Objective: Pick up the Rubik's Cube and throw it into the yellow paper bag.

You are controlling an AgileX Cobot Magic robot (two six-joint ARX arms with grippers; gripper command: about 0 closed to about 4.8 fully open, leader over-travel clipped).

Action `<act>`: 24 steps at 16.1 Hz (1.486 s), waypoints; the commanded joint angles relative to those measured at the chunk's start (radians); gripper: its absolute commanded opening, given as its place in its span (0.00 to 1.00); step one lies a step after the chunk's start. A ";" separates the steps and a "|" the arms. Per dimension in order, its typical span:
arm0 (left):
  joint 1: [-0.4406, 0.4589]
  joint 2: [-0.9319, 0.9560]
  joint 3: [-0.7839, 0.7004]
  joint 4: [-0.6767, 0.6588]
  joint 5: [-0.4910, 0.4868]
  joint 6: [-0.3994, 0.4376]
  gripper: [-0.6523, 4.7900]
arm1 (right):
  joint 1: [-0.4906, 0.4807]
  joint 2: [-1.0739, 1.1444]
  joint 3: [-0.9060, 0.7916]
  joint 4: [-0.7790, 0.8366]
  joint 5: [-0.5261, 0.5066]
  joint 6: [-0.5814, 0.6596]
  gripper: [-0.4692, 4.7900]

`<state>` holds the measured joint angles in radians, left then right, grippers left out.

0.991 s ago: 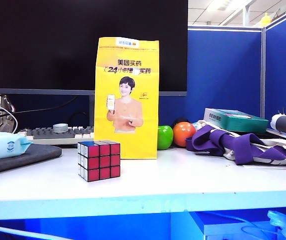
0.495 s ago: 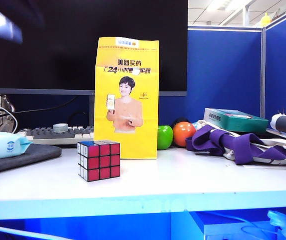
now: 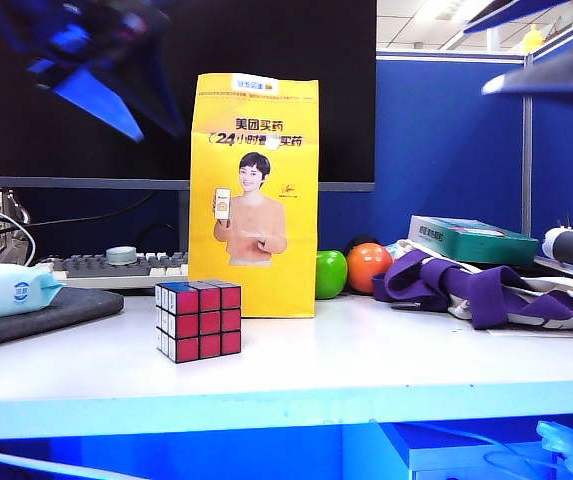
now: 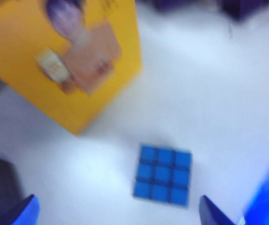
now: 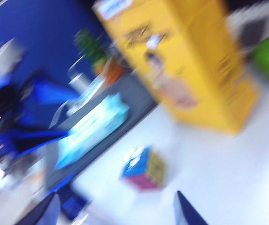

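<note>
The Rubik's Cube [image 3: 199,320] stands on the white table in front of the yellow paper bag [image 3: 256,200], just left of its front. My left gripper [image 3: 116,90] is a blue blur high at the upper left, well above the cube. In the left wrist view it is open [image 4: 118,215], with the cube's blue top [image 4: 163,174] below it and the bag [image 4: 54,61] beyond. My right gripper [image 3: 551,60] blurs at the upper right, far from the cube. In the right wrist view it is open and empty [image 5: 115,211], with the cube [image 5: 145,168] and bag [image 5: 186,65] ahead.
A green ball [image 3: 330,274] and an orange ball [image 3: 368,267] sit right of the bag. Purple straps [image 3: 476,285] and a teal box [image 3: 471,240] fill the right side. A keyboard [image 3: 116,268], a wipes pack [image 3: 6,290] and a dark monitor [image 3: 296,80] stand behind.
Both arms have swung into the exterior view from above: the left at the upper left, moving down and rightward, the right at the upper right. Cube and bag have not moved.
</note>
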<state>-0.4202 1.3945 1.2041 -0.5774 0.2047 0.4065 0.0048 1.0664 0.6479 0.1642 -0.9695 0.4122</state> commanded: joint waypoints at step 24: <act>-0.134 0.504 0.531 -0.605 -0.079 -0.026 1.00 | 0.063 0.019 0.013 -0.007 -0.175 -0.080 0.69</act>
<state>-0.5549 1.8927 1.7325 -1.1496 0.1131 0.3878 0.0673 1.0878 0.6537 0.1501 -1.1309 0.3412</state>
